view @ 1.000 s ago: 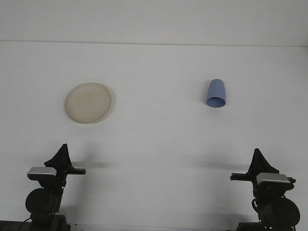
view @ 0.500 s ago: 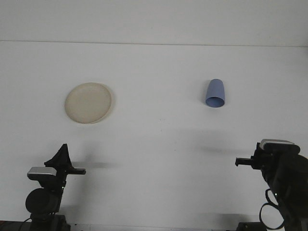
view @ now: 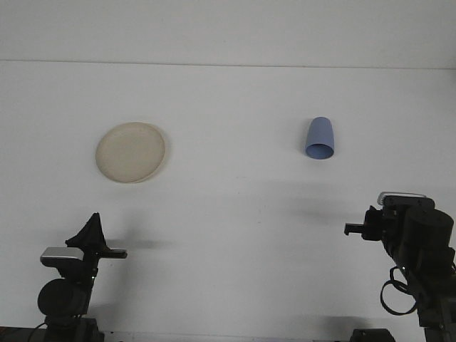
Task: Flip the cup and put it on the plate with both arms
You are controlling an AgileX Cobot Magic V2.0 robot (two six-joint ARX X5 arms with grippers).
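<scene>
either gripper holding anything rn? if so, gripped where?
Nothing is held. The blue cup lies on the table, apart from both arms, the plate likewise. Left gripper and right gripper carry nothing.

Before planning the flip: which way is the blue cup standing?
On its side. The blue cup lies on its side, narrow rounded base up the view, opening visible.

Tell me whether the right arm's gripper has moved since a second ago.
Yes. The right gripper has risen from its rest pose and moved up the view toward the blue cup, which has stayed put on the table.
</scene>
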